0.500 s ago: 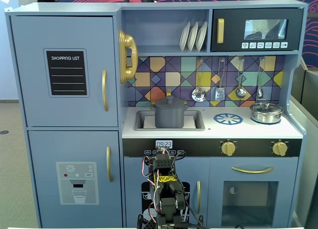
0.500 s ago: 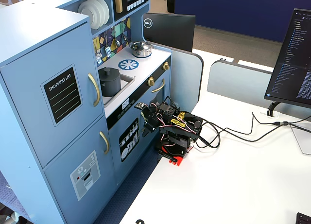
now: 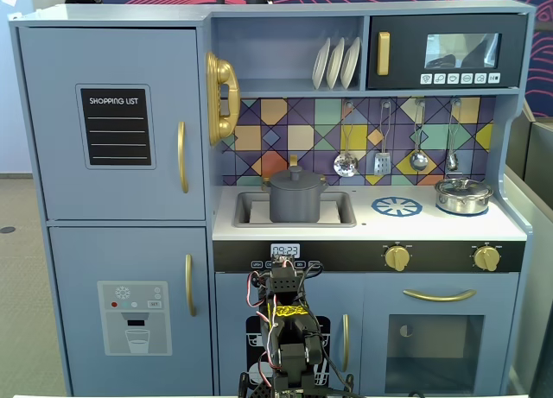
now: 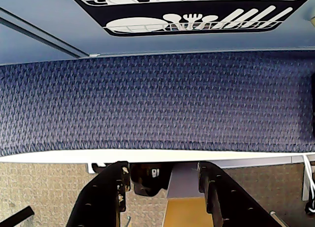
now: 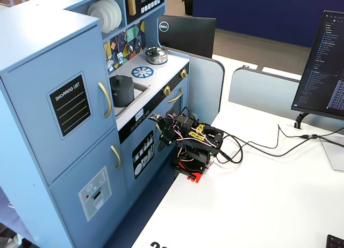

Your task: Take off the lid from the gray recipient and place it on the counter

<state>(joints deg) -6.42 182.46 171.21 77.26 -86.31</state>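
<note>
- Nothing visibly differs from half a second ago: the folded black arm stays low before the blue toy kitchen, below its white counter.
- Writing: "SHOPPING LIST" on the black board; "DELL" on the dark monitor back.
- Matte dark gray lid sits on the matte gray cylindrical pot in the counter's sink.
- Gripper: fingers spread, holding nothing.

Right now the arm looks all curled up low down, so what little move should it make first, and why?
Probably lift and unfold toward the sink. The gripper hangs folded low in front of the cabinet, facing the floor, while the lid sits on the gray pot in the sink, well above. Nothing is held, so reaching upward seems the first step.
</note>
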